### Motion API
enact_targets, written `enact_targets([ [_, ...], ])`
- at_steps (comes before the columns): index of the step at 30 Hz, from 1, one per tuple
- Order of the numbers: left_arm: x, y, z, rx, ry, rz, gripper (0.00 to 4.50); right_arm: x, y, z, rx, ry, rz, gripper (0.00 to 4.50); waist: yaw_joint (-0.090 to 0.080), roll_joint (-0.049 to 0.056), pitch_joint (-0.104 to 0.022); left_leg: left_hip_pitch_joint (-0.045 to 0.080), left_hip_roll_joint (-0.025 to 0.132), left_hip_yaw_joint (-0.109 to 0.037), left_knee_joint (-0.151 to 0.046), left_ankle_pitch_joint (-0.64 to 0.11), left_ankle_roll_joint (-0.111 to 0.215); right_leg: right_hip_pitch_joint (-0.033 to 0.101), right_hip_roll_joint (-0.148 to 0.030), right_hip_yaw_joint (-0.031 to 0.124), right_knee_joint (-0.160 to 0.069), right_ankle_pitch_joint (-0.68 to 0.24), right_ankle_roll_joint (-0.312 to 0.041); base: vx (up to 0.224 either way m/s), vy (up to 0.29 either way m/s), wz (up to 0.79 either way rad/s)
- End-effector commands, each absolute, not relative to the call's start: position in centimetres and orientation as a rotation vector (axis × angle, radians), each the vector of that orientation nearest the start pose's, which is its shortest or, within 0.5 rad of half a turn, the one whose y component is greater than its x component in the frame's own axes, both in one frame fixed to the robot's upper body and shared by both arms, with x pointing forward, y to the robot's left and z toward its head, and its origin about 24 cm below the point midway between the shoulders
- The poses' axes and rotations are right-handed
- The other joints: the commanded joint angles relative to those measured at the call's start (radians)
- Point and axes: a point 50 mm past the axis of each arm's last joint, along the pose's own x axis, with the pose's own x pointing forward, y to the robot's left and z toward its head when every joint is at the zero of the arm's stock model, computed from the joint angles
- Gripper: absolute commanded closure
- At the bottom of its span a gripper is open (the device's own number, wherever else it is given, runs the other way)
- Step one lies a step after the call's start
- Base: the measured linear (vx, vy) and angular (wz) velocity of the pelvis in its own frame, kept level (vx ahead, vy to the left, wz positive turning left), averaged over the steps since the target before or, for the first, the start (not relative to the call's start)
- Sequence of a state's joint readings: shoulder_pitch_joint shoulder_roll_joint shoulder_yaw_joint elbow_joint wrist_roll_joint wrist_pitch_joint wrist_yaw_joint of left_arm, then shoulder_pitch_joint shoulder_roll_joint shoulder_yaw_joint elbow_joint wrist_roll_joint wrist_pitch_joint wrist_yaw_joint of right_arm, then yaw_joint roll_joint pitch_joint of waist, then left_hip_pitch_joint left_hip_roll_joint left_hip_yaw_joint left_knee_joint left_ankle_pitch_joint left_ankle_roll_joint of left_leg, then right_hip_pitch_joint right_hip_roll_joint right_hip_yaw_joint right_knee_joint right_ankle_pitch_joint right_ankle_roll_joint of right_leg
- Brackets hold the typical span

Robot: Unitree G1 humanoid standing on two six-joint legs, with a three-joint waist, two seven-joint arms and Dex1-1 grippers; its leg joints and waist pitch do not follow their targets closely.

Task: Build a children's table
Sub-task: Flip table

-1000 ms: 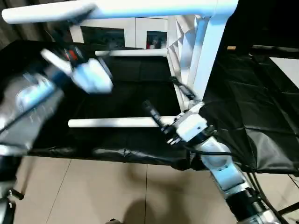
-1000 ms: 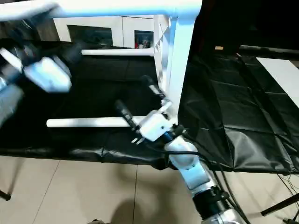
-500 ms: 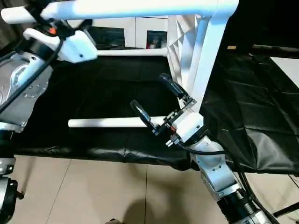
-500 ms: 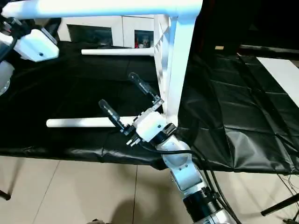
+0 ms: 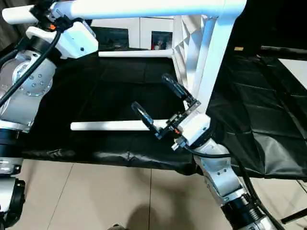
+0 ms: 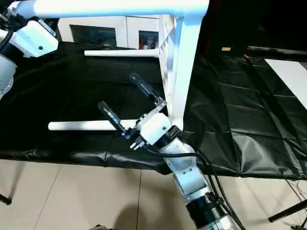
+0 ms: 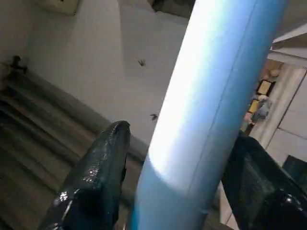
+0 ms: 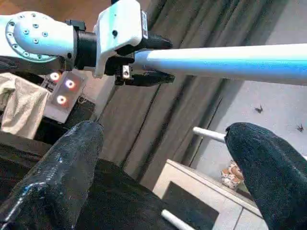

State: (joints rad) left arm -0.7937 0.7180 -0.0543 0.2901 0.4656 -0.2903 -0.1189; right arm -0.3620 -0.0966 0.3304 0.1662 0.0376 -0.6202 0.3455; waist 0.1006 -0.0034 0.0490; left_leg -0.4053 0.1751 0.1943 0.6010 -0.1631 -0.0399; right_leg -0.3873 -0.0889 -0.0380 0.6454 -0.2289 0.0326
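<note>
— Where's the table?
— The tabletop (image 5: 184, 45) stands on edge on the black cloth (image 5: 120, 96); its top leg (image 5: 139, 8) juts out level, gripped by the left gripper (image 7: 177, 143).
— And the right gripper (image 5: 160, 108)?
— Spread wide, empty, above a lower leg (image 5: 112, 126) of the table.

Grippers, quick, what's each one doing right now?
Left gripper: shut on the raised table leg.
Right gripper: open, holding nothing.
</note>
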Motion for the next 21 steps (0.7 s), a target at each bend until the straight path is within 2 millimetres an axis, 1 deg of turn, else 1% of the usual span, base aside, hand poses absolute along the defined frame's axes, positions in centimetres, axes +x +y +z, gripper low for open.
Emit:
enact_targets([
  [1,34.1,21.4,27.7,1.184,-0.665,-0.039,1.85,26.9,-5.2,14.5,-0.15,-0.796,0.768,0.0,0.002,0.022,-0.063,0.037,0.052,-0.04,-0.089,-0.388,-0.054,0.011,-0.049,0.038,-0.074,-0.066,-0.18,0.0,0.0,0.0],
  [2,34.2,21.3,27.4,1.158,-0.64,-0.063,1.92,26.8,-5.2,14.5,-0.146,-0.795,0.771,0.0,0.004,0.024,-0.064,0.038,0.052,-0.04,-0.089,-0.389,-0.056,0.01,-0.05,0.038,-0.073,-0.065,-0.18,0.0,0.0,0.0],
  [3,34.2,21.3,27.4,1.158,-0.64,-0.063,2.05,26.8,-5.2,14.5,-0.146,-0.795,0.771,0.0,0.004,0.023,-0.063,0.037,0.052,-0.04,-0.089,-0.388,-0.055,0.011,-0.049,0.038,-0.074,-0.065,-0.181,0.0,0.0,0.0],
  [4,34.2,21.3,27.3,1.144,-0.631,-0.07,2.05,26.8,-5.2,14.5,-0.143,-0.795,0.773,0.0,0.006,0.026,-0.063,0.039,0.052,-0.04,-0.089,-0.393,-0.058,0.009,-0.049,0.038,-0.074,-0.07,-0.18,0.0,0.0,0.0],
  [5,34.2,21.3,27.3,1.135,-0.622,-0.072,2.23,26.8,-5.2,14.5,-0.143,-0.794,0.775,0.0,0.005,0.024,-0.063,0.038,0.052,-0.04,-0.09,-0.395,-0.059,0.009,-0.049,0.038,-0.075,-0.072,-0.179,0.0,0.0,0.0],
  [8,34.5,21.4,26.9,1.049,-0.553,-0.097,2.31,26.7,-5.1,14.4,-0.139,-0.785,0.781,0.0,0.011,0.026,-0.062,0.04,0.053,-0.04,-0.09,-0.404,-0.064,0.008,-0.05,0.039,-0.075,-0.088,-0.179,0.0,0.0,0.0],
  [9,34.5,21.4,26.9,1.044,-0.551,-0.097,2.33,26.7,-5.1,14.4,-0.139,-0.784,0.782,0.0,0.011,0.025,-0.062,0.039,0.053,-0.039,-0.091,-0.402,-0.063,0.009,-0.051,0.039,-0.076,-0.089,-0.179,0.0,0.0,0.0],
  [11,34.6,21.6,26.8,0.956,-0.511,-0.103,2.33,26.7,-5.1,14.1,-0.14,-0.768,0.796,0.0,0.013,0.025,-0.061,0.039,0.052,-0.038,-0.09,-0.391,-0.06,0.01,-0.052,0.039,-0.074,-0.081,-0.183,0.0,0.0,0.0],
  [14,34.7,21.9,26.8,0.83,-0.447,-0.105,2.34,26.6,-5.0,13.7,-0.147,-0.747,0.811,0.0,0.016,0.024,-0.061,0.034,0.051,-0.036,-0.087,-0.358,-0.041,0.013,-0.053,0.039,-0.076,-0.078,-0.19,0.0,0.0,0.0],
  [15,34.7,22.0,26.8,0.775,-0.429,-0.102,2.34,26.6,-5.0,13.7,-0.145,-0.744,0.807,0.0,0.016,0.023,-0.061,0.034,0.051,-0.036,-0.088,-0.352,-0.039,0.014,-0.053,0.04,-0.076,-0.078,-0.191,0.0,0.0,0.0],
  [16,34.7,22.1,26.8,0.745,-0.42,-0.1,2.34,26.6,-5.0,13.7,-0.144,-0.744,0.804,0.0,0.017,0.025,-0.061,0.035,0.051,-0.035,-0.087,-0.343,-0.035,0.013,-0.053,0.039,-0.077,-0.085,-0.193,0.0,0.0,0.0],
  [17,34.7,22.2,26.8,0.683,-0.406,-0.094,2.33,26.6,-5.1,13.6,-0.144,-0.742,0.802,0.0,0.018,0.025,-0.06,0.034,0.051,-0.035,-0.087,-0.341,-0.031,0.013,-0.054,0.039,-0.078,-0.09,-0.192,0.0,0.0,0.0],
  [18,34.7,22.2,26.8,0.683,-0.406,-0.094,2.33,26.6,-5.1,13.6,-0.144,-0.742,0.802,0.0,0.02,0.025,-0.06,0.033,0.05,-0.034,-0.086,-0.333,-0.025,0.013,-0.054,0.039,-0.078,-0.102,-0.191,0.0,0.0,0.0],
  [19,34.7,22.4,27.0,0.591,-0.388,-0.076,2.33,26.6,-5.2,13.5,-0.145,-0.735,0.801,0.0,0.022,0.025,-0.06,0.032,0.05,-0.034,-0.085,-0.328,-0.02,0.014,-0.055,0.04,-0.079,-0.113,-0.188,0.0,0.0,0.0],
  [20,34.7,22.4,27.0,0.591,-0.388,-0.076,2.33,26.6,-5.2,13.5,-0.145,-0.735,0.801,0.0,0.022,0.025,-0.06,0.032,0.05,-0.033,-0.086,-0.323,-0.017,0.014,-0.055,0.04,-0.08,-0.116,-0.188,0.0,0.0,0.0],
  [21,34.7,22.7,27.4,0.504,-0.374,-0.051,2.33,26.5,-5.3,13.3,-0.147,-0.724,0.805,0.0,0.025,0.024,-0.06,0.03,0.049,-0.033,-0.084,-0.313,-0.008,0.015,-0.056,0.04,-0.082,-0.126,-0.185,0.0,0.0,0.0],
])
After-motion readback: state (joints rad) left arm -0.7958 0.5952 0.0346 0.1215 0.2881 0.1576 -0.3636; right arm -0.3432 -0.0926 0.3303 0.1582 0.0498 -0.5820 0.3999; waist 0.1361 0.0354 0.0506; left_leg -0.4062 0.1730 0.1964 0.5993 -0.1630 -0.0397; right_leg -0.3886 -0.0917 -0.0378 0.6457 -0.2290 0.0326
